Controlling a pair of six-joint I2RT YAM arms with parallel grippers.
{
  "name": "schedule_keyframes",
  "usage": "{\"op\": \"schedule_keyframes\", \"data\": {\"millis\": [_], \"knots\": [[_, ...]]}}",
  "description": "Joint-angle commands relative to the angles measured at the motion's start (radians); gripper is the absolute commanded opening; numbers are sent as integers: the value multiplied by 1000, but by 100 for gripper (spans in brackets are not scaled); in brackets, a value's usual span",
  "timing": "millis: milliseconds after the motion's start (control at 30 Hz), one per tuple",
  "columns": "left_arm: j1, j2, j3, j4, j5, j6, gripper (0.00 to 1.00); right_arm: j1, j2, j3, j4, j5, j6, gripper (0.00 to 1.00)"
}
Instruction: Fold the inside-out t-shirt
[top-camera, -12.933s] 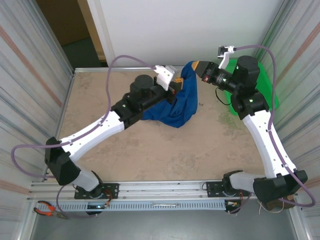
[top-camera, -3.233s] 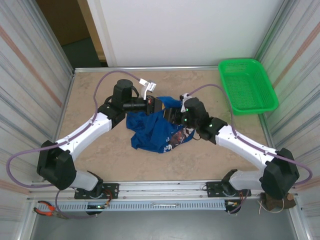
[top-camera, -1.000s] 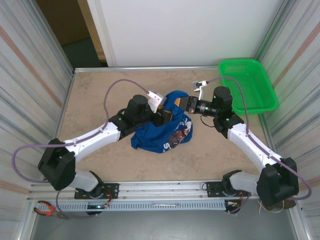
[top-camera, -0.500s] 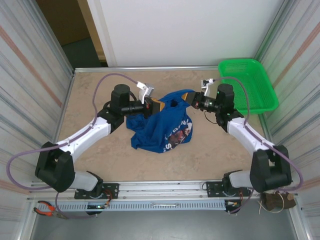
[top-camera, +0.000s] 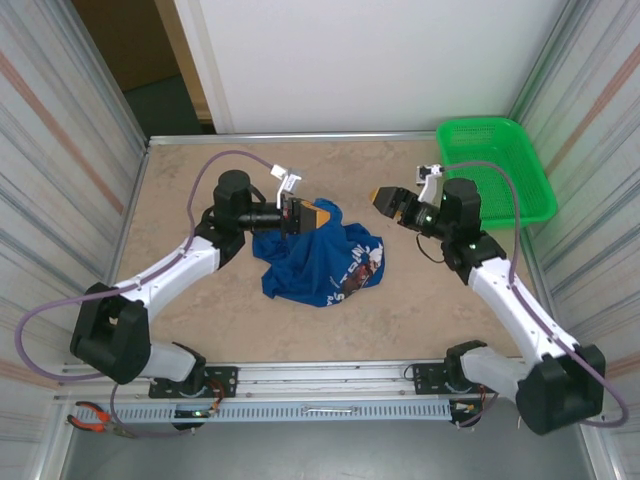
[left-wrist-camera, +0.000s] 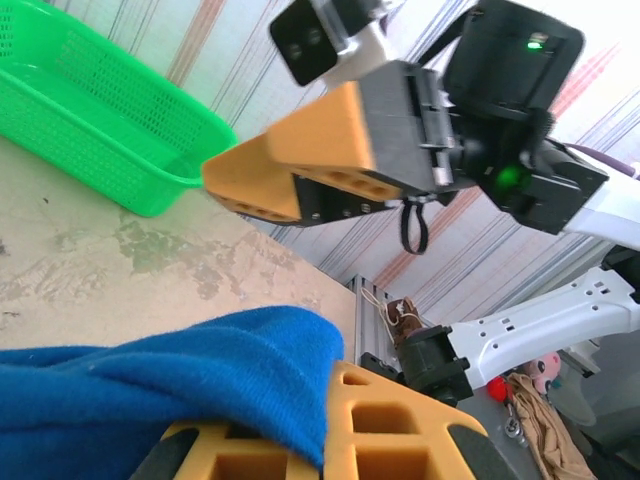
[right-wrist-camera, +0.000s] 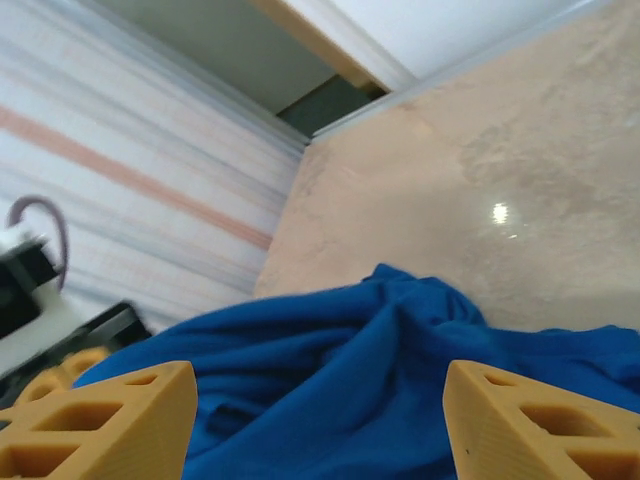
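The inside-out t-shirt (top-camera: 318, 268) lies crumpled mid-table, royal blue, its white-and-reddish print (top-camera: 360, 266) facing up on the right side. My left gripper (top-camera: 318, 213) is shut on the shirt's upper edge; in the left wrist view a blue fold (left-wrist-camera: 190, 380) is pinched in the left gripper (left-wrist-camera: 335, 405), between its yellow fingers (left-wrist-camera: 400, 430). My right gripper (top-camera: 386, 200) hovers just right of the shirt, open and holding nothing. In the right wrist view, the right gripper (right-wrist-camera: 320, 425) has its fingers (right-wrist-camera: 100, 420) spread wide, with the shirt (right-wrist-camera: 330, 350) lying beyond them.
A green mesh basket (top-camera: 495, 170) stands at the back right corner, also seen in the left wrist view as the basket (left-wrist-camera: 90, 110). Corrugated walls close in both sides. Bare tabletop (top-camera: 400, 320) stretches in front of the shirt.
The right gripper let go of the shirt, opened and moved lower. The left gripper shut on the shirt's upper edge. The raised cloth on the right has dropped.
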Motion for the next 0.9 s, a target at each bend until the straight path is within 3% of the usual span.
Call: {"op": "schedule_keyframes", "data": {"millis": [0,300,733,867], "knots": [[3,6,17,37,49,-10,0,42,26,22,-56,39,-69,67],[3,-6,5,36,32,-12,0,132,189,41,171,-79,41,66],[2,6,10,50,21,-16,0,181,235,-45,460,-154,234,54],[2,8,8,54,5,-15,0,204,261,-47,512,-165,266,40]]}}
